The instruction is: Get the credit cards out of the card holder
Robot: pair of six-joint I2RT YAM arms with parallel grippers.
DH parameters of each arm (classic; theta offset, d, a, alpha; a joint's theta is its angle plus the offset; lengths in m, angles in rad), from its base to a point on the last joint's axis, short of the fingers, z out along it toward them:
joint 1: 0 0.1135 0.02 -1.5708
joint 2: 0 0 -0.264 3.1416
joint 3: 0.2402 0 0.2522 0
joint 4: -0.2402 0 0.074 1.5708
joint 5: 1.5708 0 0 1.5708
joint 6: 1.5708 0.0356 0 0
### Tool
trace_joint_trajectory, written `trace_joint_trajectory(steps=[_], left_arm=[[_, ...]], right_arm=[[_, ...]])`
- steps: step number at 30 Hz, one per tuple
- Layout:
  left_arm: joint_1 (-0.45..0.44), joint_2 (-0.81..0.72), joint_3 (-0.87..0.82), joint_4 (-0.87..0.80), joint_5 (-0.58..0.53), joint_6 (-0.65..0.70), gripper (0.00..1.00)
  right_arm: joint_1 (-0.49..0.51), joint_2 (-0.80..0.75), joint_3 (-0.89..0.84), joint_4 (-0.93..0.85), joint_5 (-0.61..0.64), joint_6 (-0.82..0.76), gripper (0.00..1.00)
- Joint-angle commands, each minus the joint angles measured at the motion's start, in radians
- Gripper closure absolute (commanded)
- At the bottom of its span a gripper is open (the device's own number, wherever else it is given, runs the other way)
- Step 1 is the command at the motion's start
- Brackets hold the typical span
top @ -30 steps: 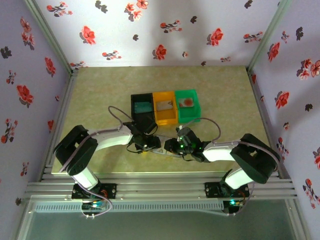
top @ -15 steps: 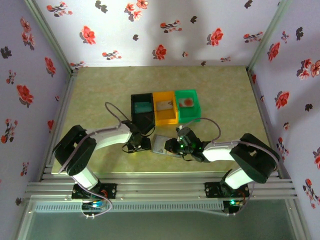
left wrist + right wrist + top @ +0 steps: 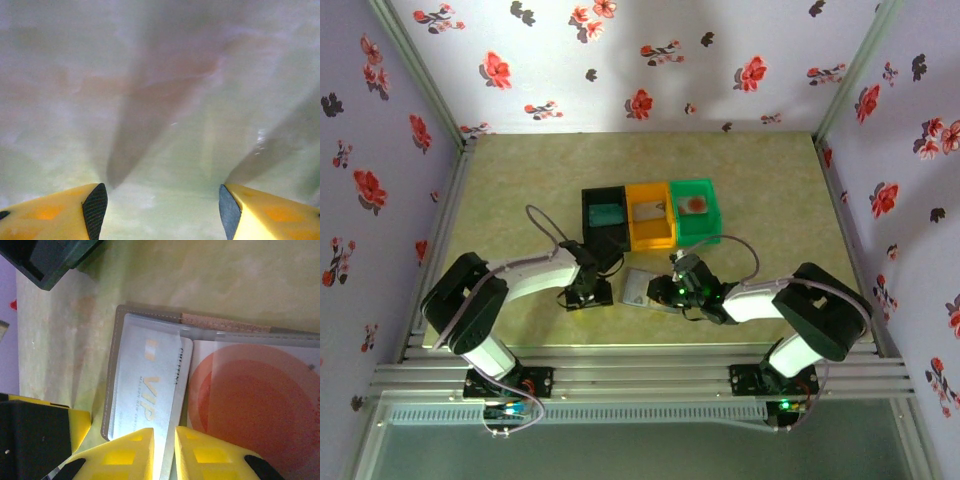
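We see both arms folded low, elbows out, forearms reaching inward toward each other over the near part of the table (image 3: pixel 520 180). The wallet (image 3: pixel 641 286) lies open and flat between the two wrists, just in front of the bins (image 3: pixel 652 240). The left gripper (image 3: pixel 161 210) points down at bare tabletop just left of the wallet, its fingers (image 3: pixel 95 210) spread wide and holding nothing. The right gripper (image 3: pixel 165 445) leans in over the wallet from the right. Its fingers (image 3: pixel 135 452) are drawn almost together, closing over the near edge of the VIP card (image 3: pixel 150 380), which sits in a clear sleeve beside the red card (image 3: pixel 250 410).
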Motion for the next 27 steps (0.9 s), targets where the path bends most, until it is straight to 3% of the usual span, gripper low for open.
trace_joint_trajectory(steps=[1,5,9,27], left_arm=[[0.004,-0.028,0.021,-0.087,-0.020,0.003,0.35],[0.000,-0.030,0.050,-0.071,0.033,-0.004,0.34],[0.000,-0.033,0.111,-0.113,-0.032,0.024,0.32],[-0.018,0.140,0.209,-0.113,-0.011,0.050,0.31]], right_arm=[[0.003,0.037,-0.008,-0.029,0.007,0.008,0.83],[0.003,0.042,-0.009,-0.023,0.007,0.006,0.83],[0.002,0.050,-0.008,-0.023,0.007,0.005,0.84],[0.008,0.075,0.000,0.013,-0.021,0.011,0.90]])
